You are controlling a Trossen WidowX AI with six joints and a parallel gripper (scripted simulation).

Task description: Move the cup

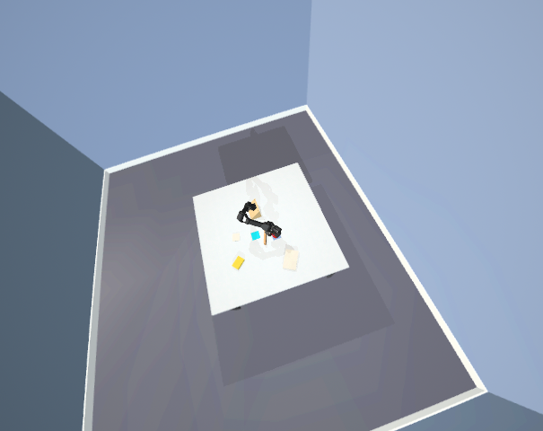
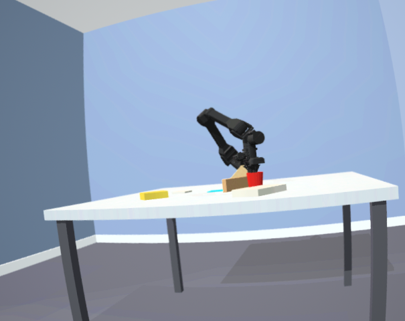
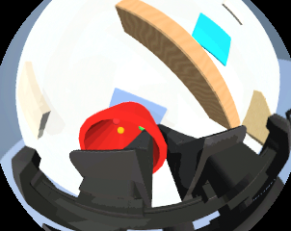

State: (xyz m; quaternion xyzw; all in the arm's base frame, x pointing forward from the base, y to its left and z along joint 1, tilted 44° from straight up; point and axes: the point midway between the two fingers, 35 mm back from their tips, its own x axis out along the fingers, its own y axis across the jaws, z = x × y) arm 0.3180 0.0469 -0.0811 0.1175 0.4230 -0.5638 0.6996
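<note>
The red cup (image 1: pixel 275 236) (image 2: pixel 254 179) (image 3: pixel 136 112) is at the blue pad (image 3: pixel 142 99); its base is hidden, so contact with the pad cannot be told. In the wrist view its mouth looks slightly tilted. A yellow marble (image 3: pixel 120 130), a green marble (image 3: pixel 142 128) and a reddish marble (image 3: pixel 116 121) show inside. My gripper (image 2: pixel 254 170) (image 3: pixel 153 129) is shut on the cup's wall, one finger inside the mouth and one outside. The cyan pad (image 1: pixel 255 235) (image 2: pixel 214 190) (image 3: pixel 213 38) carries nothing.
A long wooden barrier (image 1: pixel 265 239) (image 2: pixel 234 184) (image 3: pixel 184 63) stands between the two pads. A cream block (image 1: pixel 290 259) (image 2: pixel 271 189) (image 3: pixel 32 98), a yellow block (image 1: pixel 238 262) (image 2: pixel 154 194), a small cream tile (image 1: pixel 236 237) and a tan wedge (image 1: pixel 254 212) (image 3: pixel 256 115) also lie on the table.
</note>
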